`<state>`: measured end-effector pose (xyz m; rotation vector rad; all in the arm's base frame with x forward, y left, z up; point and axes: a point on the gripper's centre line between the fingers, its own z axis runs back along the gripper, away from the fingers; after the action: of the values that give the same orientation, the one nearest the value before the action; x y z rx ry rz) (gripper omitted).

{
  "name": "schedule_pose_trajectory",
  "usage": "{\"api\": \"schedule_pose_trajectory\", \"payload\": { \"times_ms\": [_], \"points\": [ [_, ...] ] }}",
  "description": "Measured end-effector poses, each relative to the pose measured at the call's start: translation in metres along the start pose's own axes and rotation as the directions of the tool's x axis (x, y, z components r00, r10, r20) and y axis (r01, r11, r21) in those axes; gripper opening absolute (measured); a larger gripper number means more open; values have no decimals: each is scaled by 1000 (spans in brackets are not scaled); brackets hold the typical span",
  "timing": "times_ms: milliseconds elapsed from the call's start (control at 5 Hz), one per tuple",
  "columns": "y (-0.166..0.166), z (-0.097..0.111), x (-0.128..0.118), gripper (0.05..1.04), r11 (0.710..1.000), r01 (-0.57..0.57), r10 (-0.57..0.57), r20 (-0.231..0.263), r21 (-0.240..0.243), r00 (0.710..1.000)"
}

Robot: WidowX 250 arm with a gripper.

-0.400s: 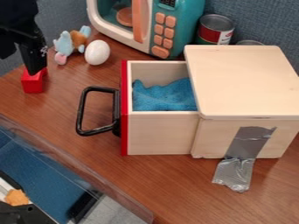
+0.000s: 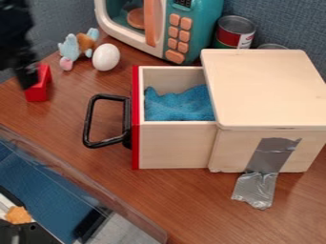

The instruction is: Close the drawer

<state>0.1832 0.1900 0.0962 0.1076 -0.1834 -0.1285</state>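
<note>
The black gripper (image 2: 26,78) hangs at the upper left, in front of a red block and well to the left of the drawer; it is blurred. A wooden drawer (image 2: 175,145) with a red front edge sticks out to the left from its pale wooden box (image 2: 264,90). Its black loop handle (image 2: 90,119) points left. Inside the drawer lies a blue cloth (image 2: 178,104). The drawer's right part is hidden under the box top.
A red block (image 2: 41,85) stands beside the gripper. Behind are a plush toy (image 2: 77,46), a white egg (image 2: 106,57), a toy microwave (image 2: 181,28) and a can (image 2: 234,32). Grey tape (image 2: 264,164) runs from the box onto the table (image 2: 191,205).
The gripper has shifted left and slightly down, uncovering more of the red block. The drawer has not moved.
</note>
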Motion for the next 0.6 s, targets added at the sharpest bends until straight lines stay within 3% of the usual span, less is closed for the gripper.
{"api": "schedule_pose_trajectory", "payload": {
  "times_ms": [200, 400, 600],
  "points": [
    [2, -9, -7, 1000, 971, 237, -238, 40, 29, 971],
    [0, -11, -19, 1000, 901, 431, -433, 91, 45, 897],
    [-14, -15, -22, 1000, 813, 582, -578, 126, 7, 806]
  ]
}}
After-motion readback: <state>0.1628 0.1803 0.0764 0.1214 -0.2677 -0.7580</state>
